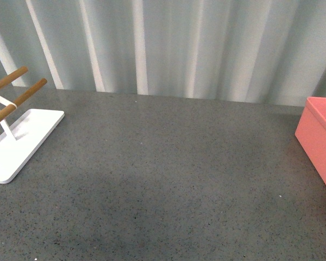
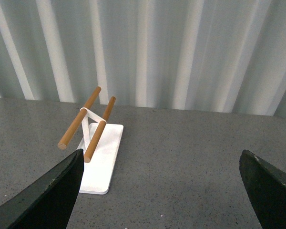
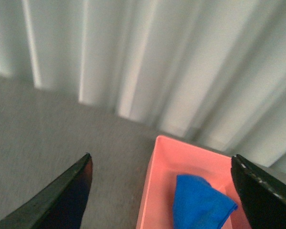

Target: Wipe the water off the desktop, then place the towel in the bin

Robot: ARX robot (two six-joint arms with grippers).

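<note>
The blue towel (image 3: pixel 200 202) lies crumpled inside the salmon-pink bin (image 3: pixel 152 181). My right gripper (image 3: pixel 164 191) hangs open above the bin, its dark fingers (image 3: pixel 69 198) spread wide with nothing between them. In the front view only the bin's corner (image 1: pixel 318 136) shows at the right edge of the speckled grey desktop (image 1: pixel 168 174), and neither arm appears. My left gripper (image 2: pixel 162 191) is open over bare desktop (image 2: pixel 181 157), holding nothing.
A white flat-based rack (image 1: pixel 19 141) with wooden bars (image 1: pixel 11 95) stands at the desktop's left; the left wrist view shows the rack (image 2: pixel 97 152) just beyond one finger. A pale pleated curtain (image 1: pixel 168 43) closes the back edge.
</note>
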